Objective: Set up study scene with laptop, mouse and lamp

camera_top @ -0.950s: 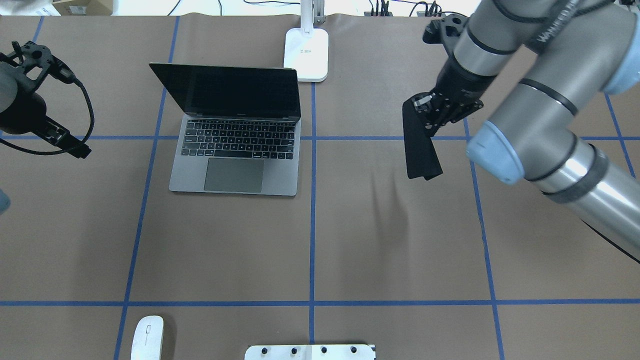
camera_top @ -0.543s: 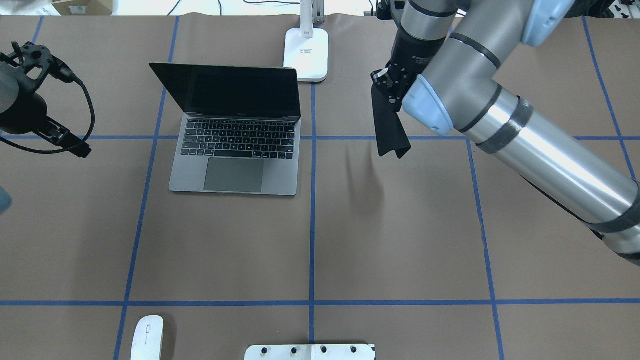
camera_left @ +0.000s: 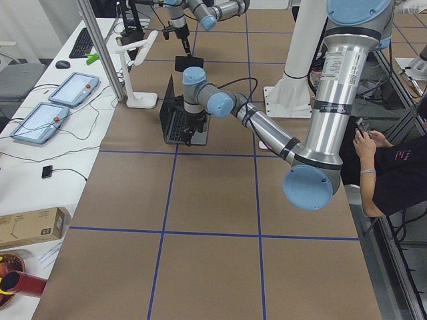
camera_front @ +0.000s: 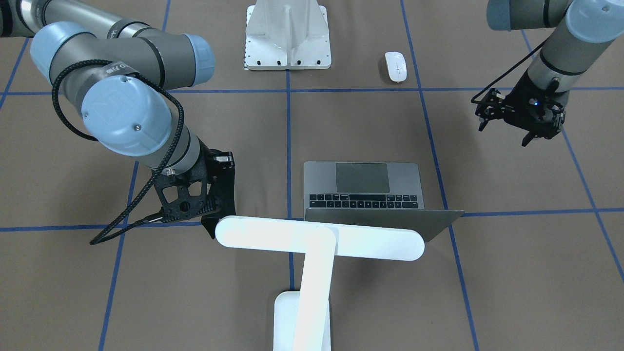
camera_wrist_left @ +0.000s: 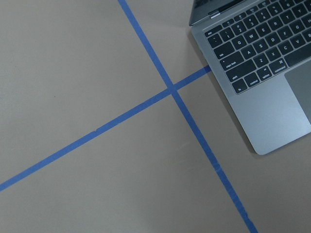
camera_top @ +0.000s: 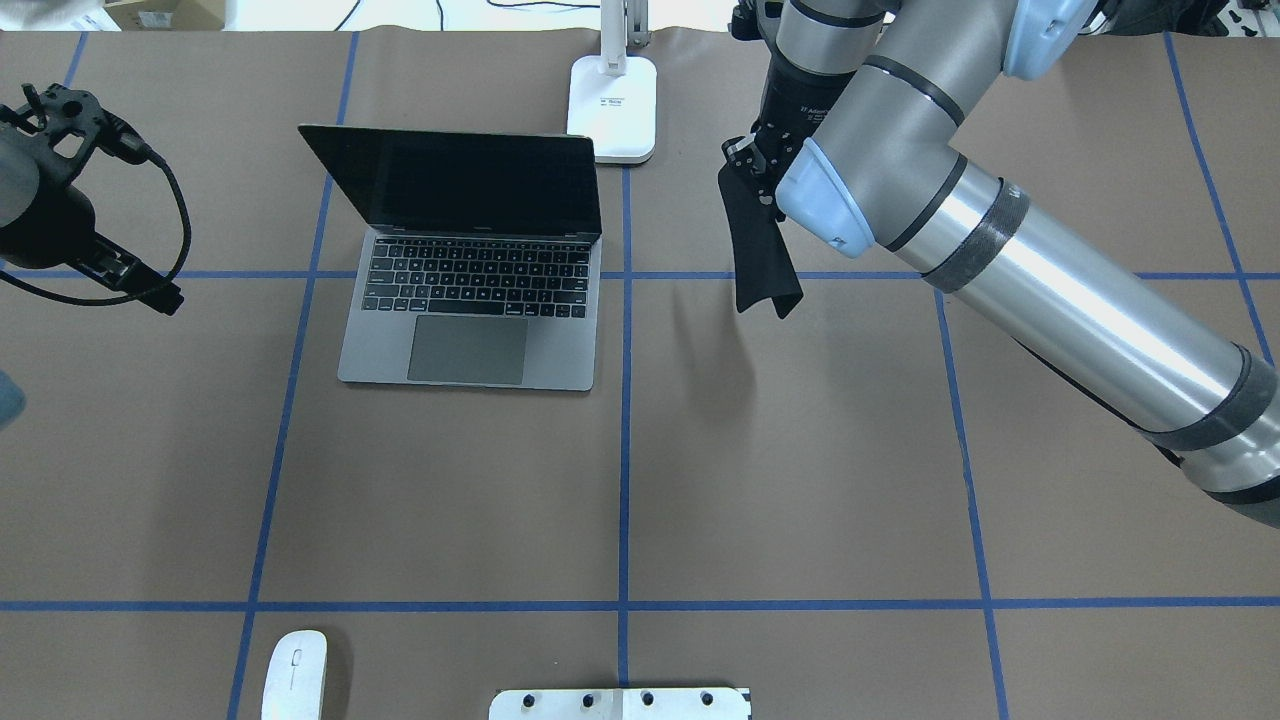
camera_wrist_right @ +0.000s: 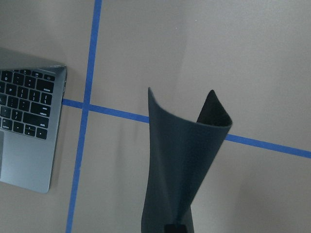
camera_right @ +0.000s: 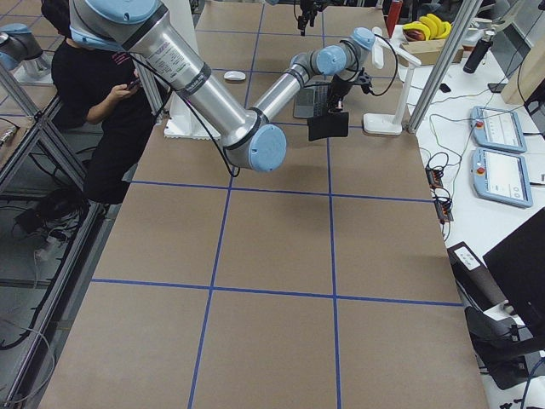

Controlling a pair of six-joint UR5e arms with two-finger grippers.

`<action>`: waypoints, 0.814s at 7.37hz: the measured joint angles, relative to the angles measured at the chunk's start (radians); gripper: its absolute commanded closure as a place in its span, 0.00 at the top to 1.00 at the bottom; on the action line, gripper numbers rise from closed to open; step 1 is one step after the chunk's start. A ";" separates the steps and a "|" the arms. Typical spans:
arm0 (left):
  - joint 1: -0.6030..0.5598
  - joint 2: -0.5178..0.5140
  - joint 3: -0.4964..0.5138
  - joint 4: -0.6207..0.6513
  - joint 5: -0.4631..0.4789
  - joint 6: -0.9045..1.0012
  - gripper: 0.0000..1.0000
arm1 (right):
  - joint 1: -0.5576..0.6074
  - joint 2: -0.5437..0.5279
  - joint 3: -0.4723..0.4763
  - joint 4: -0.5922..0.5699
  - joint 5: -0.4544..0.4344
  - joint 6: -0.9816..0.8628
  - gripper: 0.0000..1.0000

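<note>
The grey laptop (camera_top: 470, 330) stands open on the table, left of the middle; it also shows in the front view (camera_front: 363, 187) and both wrist views (camera_wrist_left: 272, 97) (camera_wrist_right: 24, 141). The white lamp (camera_top: 613, 110) stands behind it, its light bar (camera_front: 319, 239) over the laptop's lid. The white mouse (camera_top: 295, 675) lies at the near left edge, alone (camera_front: 396, 66). My right gripper (camera_top: 748, 168) is shut on a black pad (camera_top: 760, 245) that hangs curled above the table, right of the laptop (camera_wrist_right: 182, 160). My left gripper (camera_top: 160, 295) hovers open and empty left of the laptop (camera_front: 502, 134).
A white bolted pedestal (camera_top: 620, 703) sits at the near middle edge. Blue tape lines (camera_top: 625, 450) grid the brown table. A seated person (camera_left: 390, 167) is beside the table on the robot's side. Tablets and cables (camera_right: 502, 145) lie on the far bench.
My right arm has swung left and away with the black pad, from the right half toward the laptop and lamp. The left arm, laptop, lamp and mouse have not moved.
</note>
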 measured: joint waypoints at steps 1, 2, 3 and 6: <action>0.001 -0.001 -0.001 -0.001 0.000 -0.042 1.00 | 0.003 -0.001 0.000 0.000 0.000 -0.008 1.00; 0.002 -0.002 -0.009 -0.001 0.000 -0.097 1.00 | 0.013 -0.002 0.002 0.000 0.001 -0.012 1.00; 0.002 -0.003 -0.024 -0.001 -0.001 -0.150 1.00 | 0.025 -0.005 0.010 0.001 0.002 -0.014 1.00; 0.089 0.053 -0.158 -0.002 0.006 -0.433 1.00 | 0.077 -0.145 0.178 0.050 -0.005 -0.040 1.00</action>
